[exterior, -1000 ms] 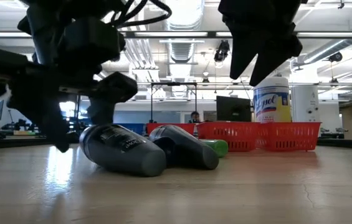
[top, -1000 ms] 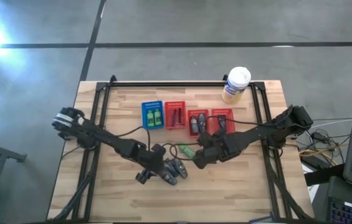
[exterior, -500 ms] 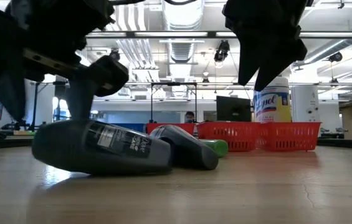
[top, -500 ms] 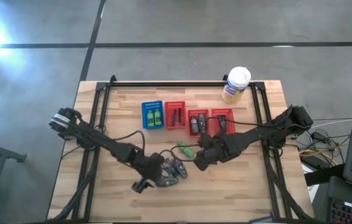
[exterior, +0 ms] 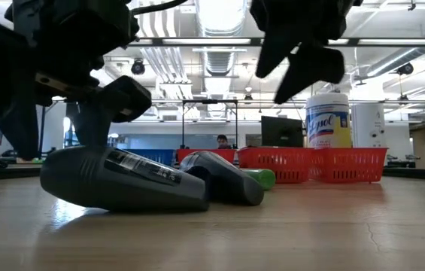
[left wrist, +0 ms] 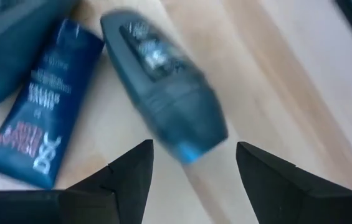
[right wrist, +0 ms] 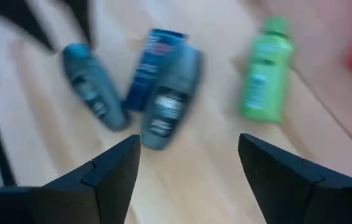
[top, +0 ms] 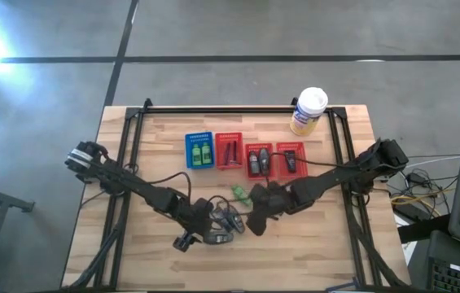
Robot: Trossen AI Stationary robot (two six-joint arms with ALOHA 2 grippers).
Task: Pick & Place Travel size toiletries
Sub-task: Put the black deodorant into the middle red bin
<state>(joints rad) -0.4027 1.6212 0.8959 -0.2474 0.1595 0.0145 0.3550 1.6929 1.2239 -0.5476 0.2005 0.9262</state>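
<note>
Loose on the table lie two dark grey bottles (right wrist: 95,93) (right wrist: 169,106), a blue tube (right wrist: 154,62) and a green bottle (top: 240,194), each on its side. My left gripper (left wrist: 194,168) is open and low over the table near its near edge. Its fingers stand on either side of the cap end of the nearer dark bottle (left wrist: 163,81) (exterior: 122,181). The blue tube (left wrist: 45,106) lies beside that bottle. My right gripper (right wrist: 188,168) (top: 256,218) is open and hangs above the table, just right of the pile. My left gripper comes at the dark bottle's cap end (left wrist: 188,149) slanting down, fingers along it. The bottle lies on the table between the open fingers. Whether a finger touches it I cannot tell.
Toward the far edge stands a row of baskets: a blue one (top: 199,150) with green bottles and three red ones (top: 230,150) (top: 258,159) (top: 290,157) with dark items. The white-lidded yellow canister (top: 308,110) stands at the far right. Bare wood lies near the front edge.
My left gripper has moved toward the near edge, and the nearer dark bottle has slid toward the near edge with it. The other bottle and the green bottle have stayed put. My right gripper has moved left toward the pile and turned.
</note>
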